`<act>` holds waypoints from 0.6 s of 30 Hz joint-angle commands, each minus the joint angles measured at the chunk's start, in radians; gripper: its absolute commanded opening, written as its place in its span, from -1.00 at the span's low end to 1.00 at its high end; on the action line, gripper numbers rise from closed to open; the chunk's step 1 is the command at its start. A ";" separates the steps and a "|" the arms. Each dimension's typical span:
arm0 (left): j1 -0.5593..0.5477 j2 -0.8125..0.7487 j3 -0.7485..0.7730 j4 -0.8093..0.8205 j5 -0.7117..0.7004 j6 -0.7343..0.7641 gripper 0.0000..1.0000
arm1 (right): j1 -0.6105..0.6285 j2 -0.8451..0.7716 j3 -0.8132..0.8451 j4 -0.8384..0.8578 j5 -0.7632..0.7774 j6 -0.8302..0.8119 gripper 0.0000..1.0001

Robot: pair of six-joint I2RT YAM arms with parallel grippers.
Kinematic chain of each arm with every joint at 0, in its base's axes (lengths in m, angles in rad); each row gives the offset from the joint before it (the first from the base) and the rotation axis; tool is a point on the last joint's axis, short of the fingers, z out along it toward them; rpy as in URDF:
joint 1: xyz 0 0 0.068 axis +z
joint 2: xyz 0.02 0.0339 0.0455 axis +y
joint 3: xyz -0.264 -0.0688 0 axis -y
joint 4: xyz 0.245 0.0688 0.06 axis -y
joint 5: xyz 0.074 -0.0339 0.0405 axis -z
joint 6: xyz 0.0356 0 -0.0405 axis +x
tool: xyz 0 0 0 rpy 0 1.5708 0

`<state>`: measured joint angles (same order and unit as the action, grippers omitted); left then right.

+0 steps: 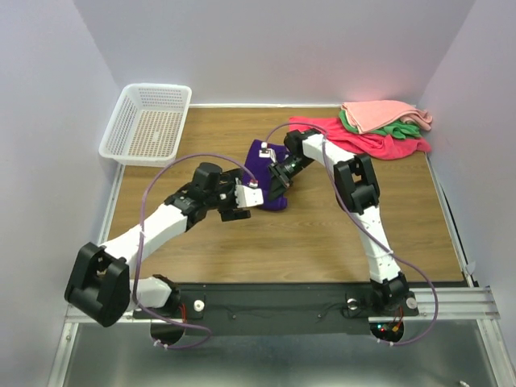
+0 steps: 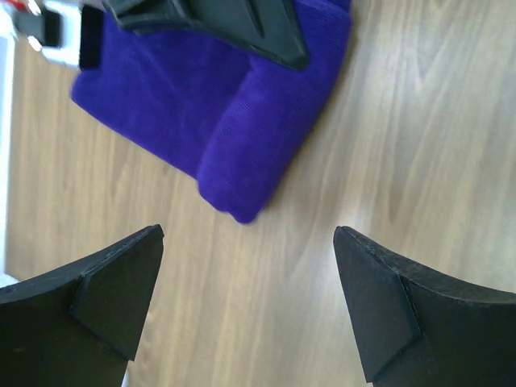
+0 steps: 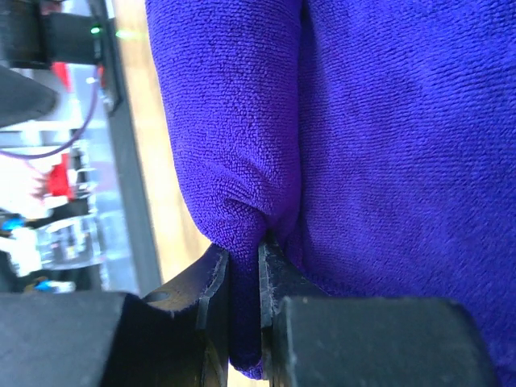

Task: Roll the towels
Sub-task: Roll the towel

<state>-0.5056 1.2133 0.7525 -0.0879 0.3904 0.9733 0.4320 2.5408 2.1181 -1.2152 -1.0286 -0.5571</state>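
I count 4 towels total: 1 purple towel [image 1: 262, 157], 1 red towel [image 1: 379, 143], 1 salmon-pink towel [image 1: 383, 113], 1 green towel [image 1: 405, 129]. Also 1 white basket [image 1: 109, 133], 1 worktop [image 1: 322, 242]. 2 arms w/ 2 end effectors: left end effector [image 2: 248, 242], right end effector [image 3: 242, 266].

right pincer [image 3: 244, 310] pinching purple towel [image 3: 363, 137] fold

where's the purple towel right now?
Top view: the purple towel lies mid-table, pinched by the right gripper, with the open left gripper just to its left; the towel pile sits at the far right.
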 commanded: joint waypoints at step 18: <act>-0.191 0.337 0.070 0.174 -0.123 0.228 0.61 | 0.014 0.096 0.000 -0.173 0.061 -0.020 -0.89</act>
<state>-0.6884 1.5295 0.7738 0.0929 0.2760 1.1931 0.4332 2.5797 2.1181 -1.3304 -1.0824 -0.5602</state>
